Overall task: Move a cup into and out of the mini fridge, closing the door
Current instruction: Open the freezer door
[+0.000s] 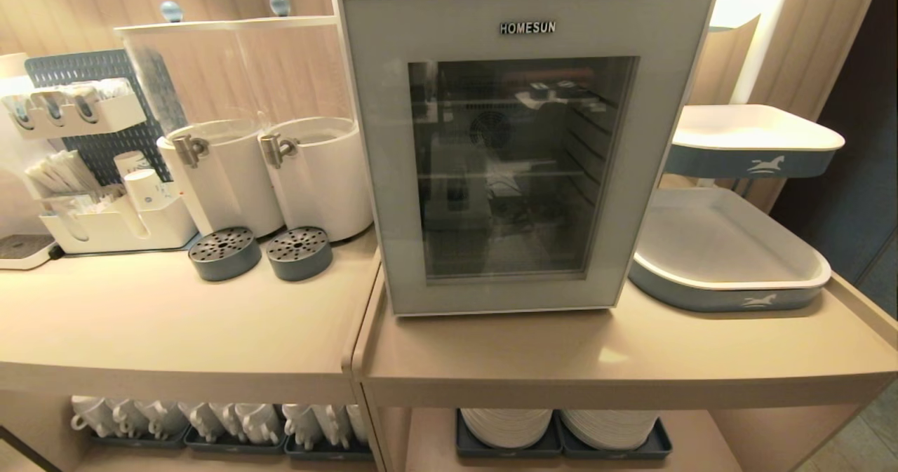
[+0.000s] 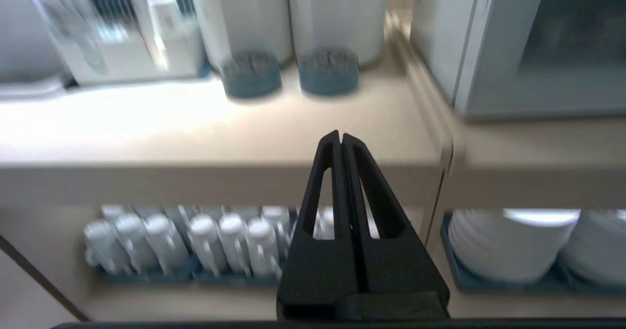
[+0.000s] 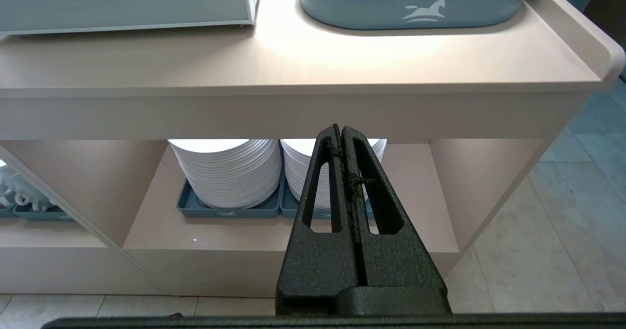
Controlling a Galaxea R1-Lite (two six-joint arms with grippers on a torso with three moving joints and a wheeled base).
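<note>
Up and right of the left gripper's (image 2: 341, 136) closed, empty fingers stands the white boxy mini fridge (image 2: 442, 40), its grey-framed glass door (image 1: 523, 153) shut, nearer this arm than the equally closed right gripper (image 3: 341, 127).

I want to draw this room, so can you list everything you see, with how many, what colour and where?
fridge: one, white, on the right counter, door pale grey-blue, shut
dispensers: two, white with clear tops, left of fridge
drip cups: two, blue-grey, before the dispensers
organiser: one, white, far left, holding paper cups
trays: two, white and blue, right of fridge
mugs: many, white, lower left shelf
plates: two stacks, white, lower right shelf
left gripper: one, black, shut, before the left counter
right gripper: one, black, shut, before the plates
</note>
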